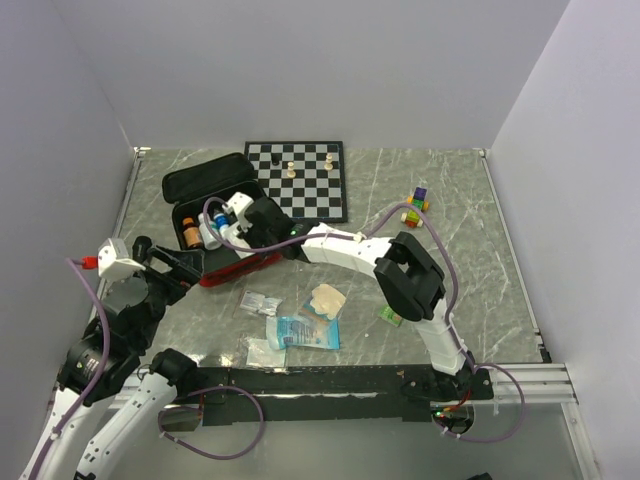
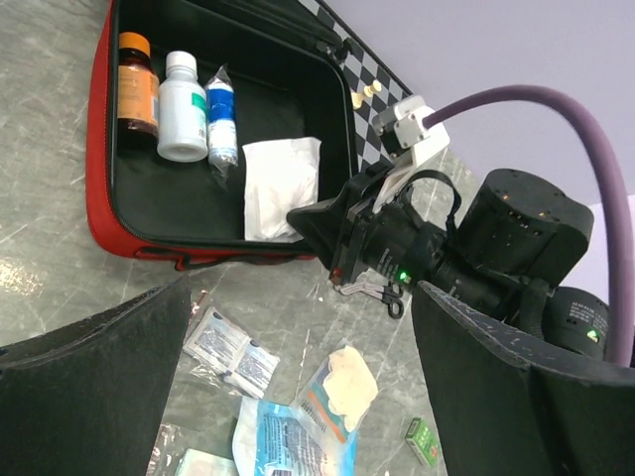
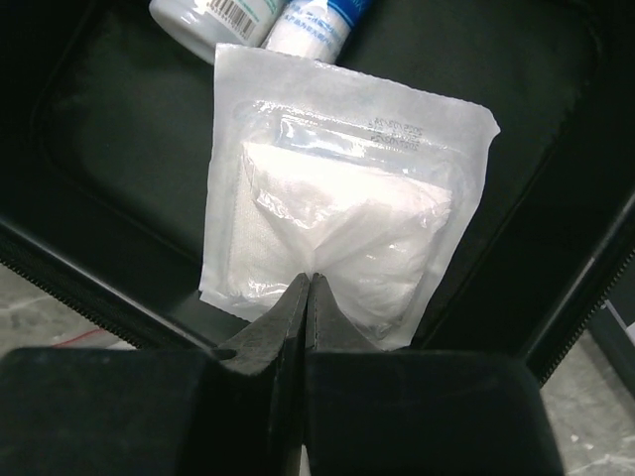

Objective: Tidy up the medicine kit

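The right gripper [image 3: 310,288] pinches a white gauze packet [image 3: 337,208] inside the medicine kit [image 2: 99,149], at ten o'clock. The left gripper [image 2: 300,290] gapes.

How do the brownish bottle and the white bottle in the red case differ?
The amber plastic bottle has an orange cap; the white plastic bottle has a white cap and a teal label. The white one looks fatter. The amber one lies nearest the wall of the red zippered case, the white one further in. Both lie side by side, caps pointing the same way.
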Controlling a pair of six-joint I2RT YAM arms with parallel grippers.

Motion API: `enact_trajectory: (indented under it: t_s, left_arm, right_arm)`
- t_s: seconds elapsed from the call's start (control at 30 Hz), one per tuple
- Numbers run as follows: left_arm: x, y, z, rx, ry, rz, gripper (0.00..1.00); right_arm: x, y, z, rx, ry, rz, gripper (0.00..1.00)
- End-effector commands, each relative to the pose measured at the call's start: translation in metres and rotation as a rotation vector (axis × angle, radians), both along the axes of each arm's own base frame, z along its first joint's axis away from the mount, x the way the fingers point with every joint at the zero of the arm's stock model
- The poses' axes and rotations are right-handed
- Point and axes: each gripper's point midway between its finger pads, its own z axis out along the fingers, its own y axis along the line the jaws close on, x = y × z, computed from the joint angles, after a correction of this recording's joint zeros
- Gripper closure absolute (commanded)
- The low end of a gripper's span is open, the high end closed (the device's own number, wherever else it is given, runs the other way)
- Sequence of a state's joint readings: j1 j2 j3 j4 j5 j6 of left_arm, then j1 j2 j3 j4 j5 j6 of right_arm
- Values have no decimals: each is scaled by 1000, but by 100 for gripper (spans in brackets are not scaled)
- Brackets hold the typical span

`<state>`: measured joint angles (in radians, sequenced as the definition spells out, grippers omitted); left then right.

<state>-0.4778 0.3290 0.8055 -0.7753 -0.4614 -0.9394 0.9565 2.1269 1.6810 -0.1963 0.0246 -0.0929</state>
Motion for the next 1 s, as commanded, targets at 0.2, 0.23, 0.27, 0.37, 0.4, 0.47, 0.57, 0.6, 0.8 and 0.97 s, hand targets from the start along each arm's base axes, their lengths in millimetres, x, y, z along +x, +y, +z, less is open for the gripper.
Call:
enact_trajectory:
  t_s: [0.2,0.23,0.27,0.37,0.4,0.47,0.57,0.6,0.8,0.97]
  left_arm:
    - [4,-11,5,-35,-25,-41,4]
    - [5,-12,5,-35,-25,-43,4]
    - [5,-13,5,-37,-24,-48,4]
    - [5,-14,6,-40,-30,-51,4]
    - [5,-14,6,-40,-30,-51,4]
    - [5,-14,6,-41,-26,-54,4]
    - [5,-15,5,-42,-25,-55,4]
    - [4,-14,5,-43,-26,-55,4]
    - [4,-13,2,-38,-23,-51,4]
    - [5,-12,2,-31,-22,-45,4]
  right_arm:
    - [-51,-20,-17,-54,105,-12,100]
    - [-50,-23,-15,-53,101,-25,100]
    - [-47,-26,-12,-53,96,-35,100]
    - [-37,-33,1,-22,100,-84,100]
    - [-34,-34,8,-7,102,-97,100]
    - [-24,-39,16,9,110,-128,100]
    - [-9,-41,26,30,120,-174,100]
    - [-4,-42,25,33,132,-189,100]
    - [21,-39,23,60,200,-243,100]
    - [34,-35,15,30,218,-260,100]
